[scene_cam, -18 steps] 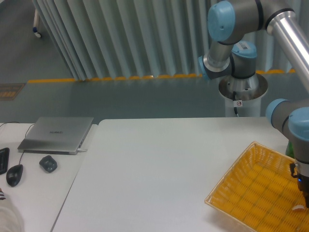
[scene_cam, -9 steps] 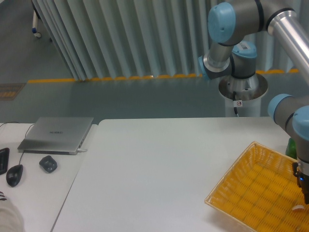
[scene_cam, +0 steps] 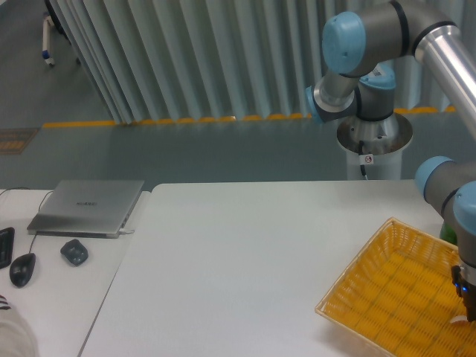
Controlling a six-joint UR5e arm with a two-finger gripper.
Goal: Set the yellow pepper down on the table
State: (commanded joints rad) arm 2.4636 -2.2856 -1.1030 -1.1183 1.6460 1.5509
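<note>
The yellow pepper is not in view. The yellow woven basket [scene_cam: 401, 301] sits at the near right corner of the white table [scene_cam: 238, 260]. My gripper [scene_cam: 468, 306] hangs over the basket's right side, cut off by the frame's right edge. Only a dark part of its body shows, and its fingers cannot be made out. The gripper holds nothing.
A green object [scene_cam: 446, 229] peeks out behind the basket at the right edge. On the adjoining left table lie a closed laptop [scene_cam: 88, 207], a small dark device [scene_cam: 74, 252] and a mouse [scene_cam: 22, 269]. The arm's base post [scene_cam: 372, 141] stands behind the table.
The arm's wrist and gripper have drifted slightly right and down over the basket, further out of frame. The white leg-like object at the top left also moved.
</note>
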